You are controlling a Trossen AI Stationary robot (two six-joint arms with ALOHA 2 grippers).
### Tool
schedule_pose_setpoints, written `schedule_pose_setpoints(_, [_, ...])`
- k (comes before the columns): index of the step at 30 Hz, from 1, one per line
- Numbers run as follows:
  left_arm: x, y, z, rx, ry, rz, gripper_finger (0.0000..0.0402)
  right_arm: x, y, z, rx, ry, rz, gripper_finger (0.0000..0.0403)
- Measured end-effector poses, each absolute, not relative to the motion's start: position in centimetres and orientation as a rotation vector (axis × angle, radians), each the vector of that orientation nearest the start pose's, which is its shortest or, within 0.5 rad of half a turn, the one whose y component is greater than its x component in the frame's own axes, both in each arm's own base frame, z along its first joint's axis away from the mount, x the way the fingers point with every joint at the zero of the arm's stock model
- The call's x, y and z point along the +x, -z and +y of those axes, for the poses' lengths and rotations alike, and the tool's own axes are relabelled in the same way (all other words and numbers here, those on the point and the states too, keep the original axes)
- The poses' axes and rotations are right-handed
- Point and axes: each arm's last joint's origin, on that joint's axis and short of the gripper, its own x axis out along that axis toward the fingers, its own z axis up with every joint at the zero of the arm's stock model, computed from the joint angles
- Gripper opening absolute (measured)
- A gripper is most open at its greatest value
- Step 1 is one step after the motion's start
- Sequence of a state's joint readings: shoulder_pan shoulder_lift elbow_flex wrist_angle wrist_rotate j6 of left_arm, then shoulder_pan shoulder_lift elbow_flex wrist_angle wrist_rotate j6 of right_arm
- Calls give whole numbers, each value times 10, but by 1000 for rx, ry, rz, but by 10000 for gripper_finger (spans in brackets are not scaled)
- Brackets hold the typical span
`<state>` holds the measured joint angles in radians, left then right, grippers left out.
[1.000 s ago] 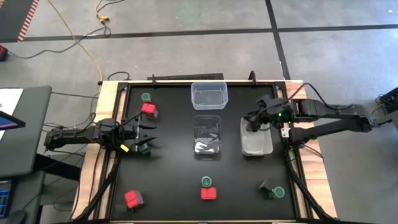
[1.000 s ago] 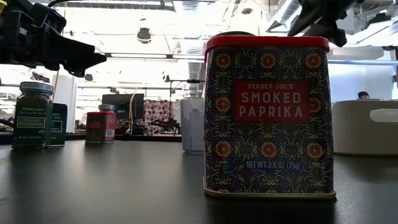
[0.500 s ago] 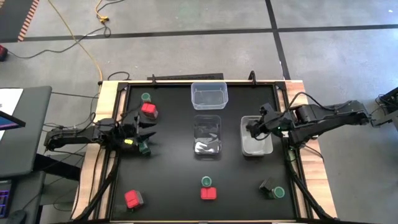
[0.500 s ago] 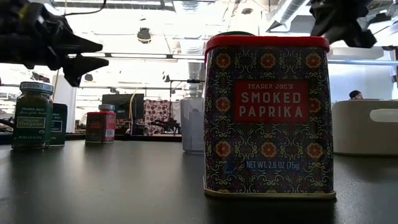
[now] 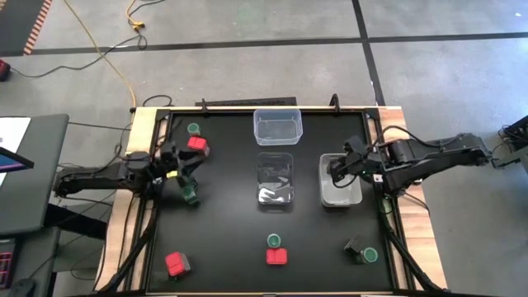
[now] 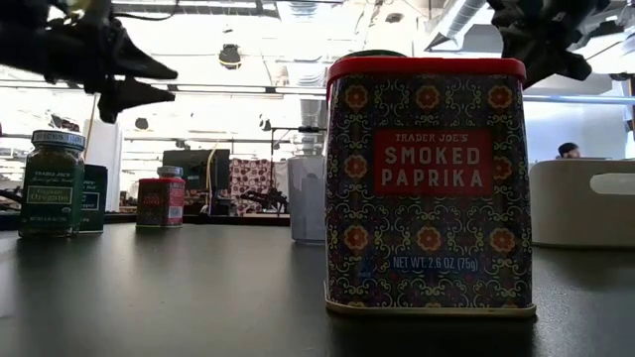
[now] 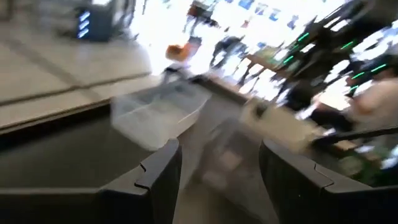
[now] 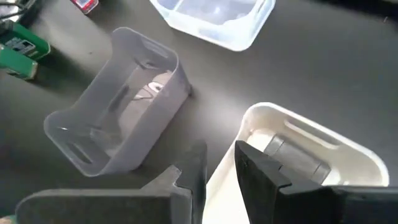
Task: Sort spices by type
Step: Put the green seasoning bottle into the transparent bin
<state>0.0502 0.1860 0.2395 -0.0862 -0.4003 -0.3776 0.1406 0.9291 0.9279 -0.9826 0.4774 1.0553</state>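
Spices lie scattered on the bench [image 5: 223,239]; my left tool [image 5: 183,165] hovers open by a green-lidded jar [image 5: 190,196], my right tool [image 5: 335,167] nearly closed, empty, over the white tub [image 5: 340,195].

A robotics lab or workshop in an open industrial hall. 2 dark arms are mounted on a black-topped wooden table [image 5: 231,239] over a bare concrete floor [image 5: 247,74] with taped lines and a yellow cable [image 5: 115,62]. Exposed ceiling ducts [image 6: 456,15], bright lights and desks show beyond the table.

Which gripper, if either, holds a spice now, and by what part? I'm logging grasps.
Neither. The left gripper is open and empty; the right gripper, nearly closed over the white tub, grips nothing.
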Motion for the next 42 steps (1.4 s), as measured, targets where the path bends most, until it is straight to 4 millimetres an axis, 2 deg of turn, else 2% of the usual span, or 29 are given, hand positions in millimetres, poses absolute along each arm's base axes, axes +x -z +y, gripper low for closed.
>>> schedule_pose_setpoints(8, [117,-272,19,-269,-553,192,203,159,-297,-3,535,757,704,111])
schedule_pose_setpoints(13, [136,-306,20,-233,-548,204,198,159,-297,-8,528,778,704,111])
schedule_pose_setpoints(16, [145,-318,20,-221,-546,207,197,159,-297,-10,502,773,715,111])
schedule_pose_setpoints(20, [153,-321,21,-238,-548,218,197,159,-297,-10,484,765,722,111])
schedule_pose_setpoints(31, [168,-311,21,-241,-549,289,204,160,-297,-9,490,765,722,111])
schedule_pose_setpoints(34, [169,-310,21,-227,-551,300,234,160,-297,-9,493,763,722,111])
schedule_pose_setpoints(39, [169,-307,24,-218,-574,324,316,162,-298,-9,502,754,698,111])
schedule_pose_setpoints(42, [169,-308,24,-233,-577,316,352,162,-299,-9,500,751,696,111])
